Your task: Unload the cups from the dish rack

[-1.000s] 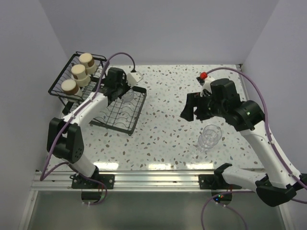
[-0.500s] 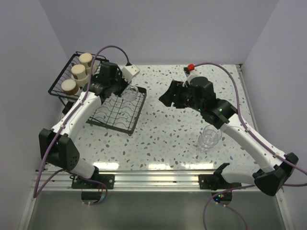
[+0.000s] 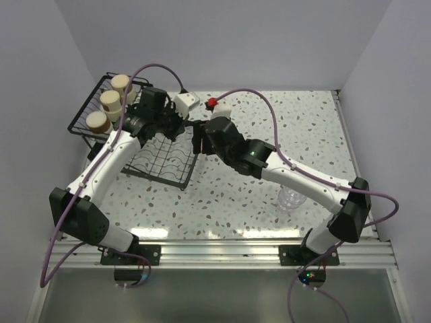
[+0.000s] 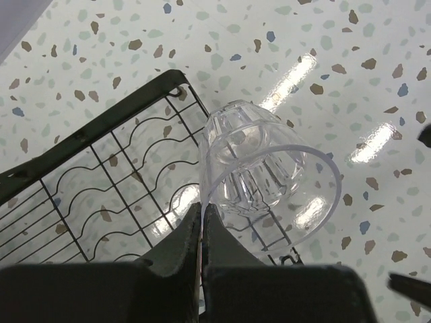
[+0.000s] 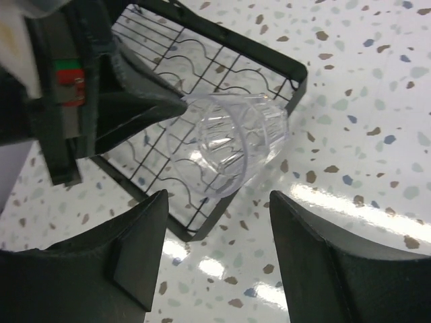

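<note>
Clear ribbed tumbler (image 4: 262,175): tilted, mouth towards the left wrist camera, base over the far right corner of the dish rack (image 4: 101,175) tray. It hangs clear of the wires.
Left gripper (image 4: 202,215): fingers pinched on the tumbler's rim, wall between them.
Right gripper (image 5: 219,202): fingers spread wide, just beside the tumbler, not touching it.
Three cream cups (image 3: 111,101): upside down in a row in the raised basket tier.
Second clear tumbler (image 3: 291,198): stands on the speckled table (image 3: 303,128), under the right arm, well apart from the rack.
</note>
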{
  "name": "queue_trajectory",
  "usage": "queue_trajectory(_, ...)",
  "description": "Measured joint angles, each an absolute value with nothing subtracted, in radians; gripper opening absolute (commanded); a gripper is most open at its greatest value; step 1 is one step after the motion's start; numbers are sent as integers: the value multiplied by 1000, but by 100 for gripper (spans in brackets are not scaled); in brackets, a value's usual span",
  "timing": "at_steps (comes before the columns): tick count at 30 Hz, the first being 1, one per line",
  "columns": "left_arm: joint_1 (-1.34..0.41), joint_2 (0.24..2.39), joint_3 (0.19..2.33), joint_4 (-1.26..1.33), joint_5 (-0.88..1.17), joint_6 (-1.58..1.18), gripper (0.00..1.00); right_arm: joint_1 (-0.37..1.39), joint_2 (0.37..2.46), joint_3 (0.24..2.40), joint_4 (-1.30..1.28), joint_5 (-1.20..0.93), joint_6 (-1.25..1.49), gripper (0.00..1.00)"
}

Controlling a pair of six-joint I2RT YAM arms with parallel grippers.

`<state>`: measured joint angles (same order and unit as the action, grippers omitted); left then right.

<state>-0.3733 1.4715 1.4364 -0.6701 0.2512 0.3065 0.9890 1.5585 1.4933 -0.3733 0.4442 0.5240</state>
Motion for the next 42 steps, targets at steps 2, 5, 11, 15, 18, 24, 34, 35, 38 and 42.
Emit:
queue_trajectory(2,-373,1471,1436,-675,262,301,0,987,1583,1498,-373,488,510,65)
queue_trajectory(5,-373,1467,1436,-676,280,295,0,985,1619,1510,-373,528,494,64)
queue_trajectory(11,-373,1449,1436,-678,309,269,0,986,1734,1579,-373,559,476,56)
queue_trajectory(15,-361,1445,1436,-684,307,260,0,986,1766,1596,-382,598,465,26)
queue_trajectory(18,-360,1438,1436,-687,313,243,0,986,1773,1596,-394,643,458,0)
queue_trajectory(24,-364,1406,1426,-684,334,238,0,976,1781,1597,-397,664,454,0)
queue_trajectory(34,-369,1354,1480,-721,436,255,100,858,1735,1744,-730,470,360,0)
queue_trajectory(35,-369,1345,1499,-726,442,257,100,840,1716,1763,-773,451,354,0)
queue_trajectory(38,-369,1314,1555,-728,455,265,100,777,1628,1859,-961,422,332,0)
queue_trajectory(42,-369,1265,1575,-726,470,273,100,758,1508,1997,-1163,424,334,0)
